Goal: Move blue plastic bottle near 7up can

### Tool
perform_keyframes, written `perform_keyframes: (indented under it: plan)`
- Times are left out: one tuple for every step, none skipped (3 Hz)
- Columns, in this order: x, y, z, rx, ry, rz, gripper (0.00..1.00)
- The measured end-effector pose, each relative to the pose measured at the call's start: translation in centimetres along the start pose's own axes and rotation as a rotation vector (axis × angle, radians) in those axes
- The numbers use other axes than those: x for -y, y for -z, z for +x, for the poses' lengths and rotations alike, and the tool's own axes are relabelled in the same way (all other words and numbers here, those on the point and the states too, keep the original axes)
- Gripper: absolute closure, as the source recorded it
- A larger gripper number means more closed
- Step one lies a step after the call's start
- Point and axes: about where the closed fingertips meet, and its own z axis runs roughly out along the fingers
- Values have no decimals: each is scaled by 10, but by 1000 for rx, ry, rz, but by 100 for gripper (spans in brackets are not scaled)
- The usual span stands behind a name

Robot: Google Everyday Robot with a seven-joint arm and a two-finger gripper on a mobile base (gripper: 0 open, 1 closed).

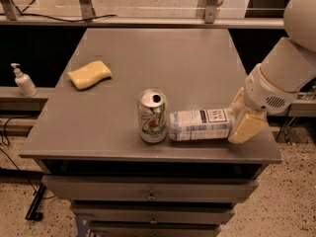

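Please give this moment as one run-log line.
blue plastic bottle: lying beside 7up can | 7up can: upright | gripper: at bottle end away from can

Table (148, 58): sponge (89, 74), 7up can (152, 116), bottle (200, 125), gripper (243, 122) at bottle

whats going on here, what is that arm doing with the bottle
The robot arm has its gripper at the cap end of the blue plastic bottle, which lies on its side near the front edge of the table. The bottle's other end is right beside the upright 7up can, touching or nearly so. A yellow sponge lies untouched farther back.
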Motion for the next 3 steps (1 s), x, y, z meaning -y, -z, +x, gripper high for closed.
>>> perform_keyframes:
  plan:
    - [1, 1, -1, -2, 3, 2, 0]
    - [5, 9, -4, 12, 3, 29, 0]
    - [17, 60, 1, 90, -53, 192, 0]
